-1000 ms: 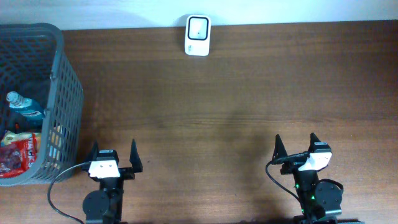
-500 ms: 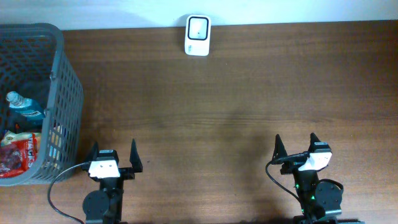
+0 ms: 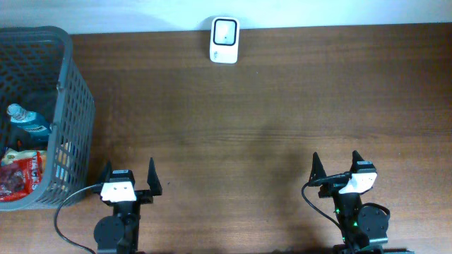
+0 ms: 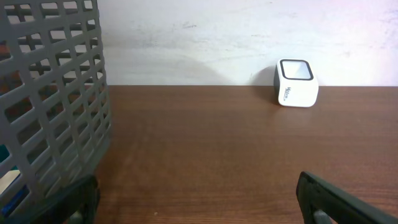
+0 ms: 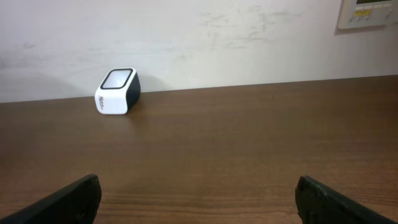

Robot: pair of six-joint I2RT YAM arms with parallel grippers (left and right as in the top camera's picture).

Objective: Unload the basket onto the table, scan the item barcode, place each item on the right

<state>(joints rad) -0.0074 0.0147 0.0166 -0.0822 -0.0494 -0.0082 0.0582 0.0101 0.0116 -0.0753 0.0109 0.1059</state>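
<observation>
Plainly, the left end effector (image 3: 128, 169) is the nearer one: the basket (image 3: 68, 106) stands just to its left, and the items inside, a red packet (image 3: 21, 176) and a bottle (image 3: 25, 118), lie left of it and slightly ahead, behind the mesh wall, so their long axes are hard to tell. Both it and the right end effector (image 3: 336, 161) are empty, fingers wide apart. The scanner (image 3: 224, 31) sits well ahead on the counter (image 3: 247, 127), roughly between the two arms.
</observation>
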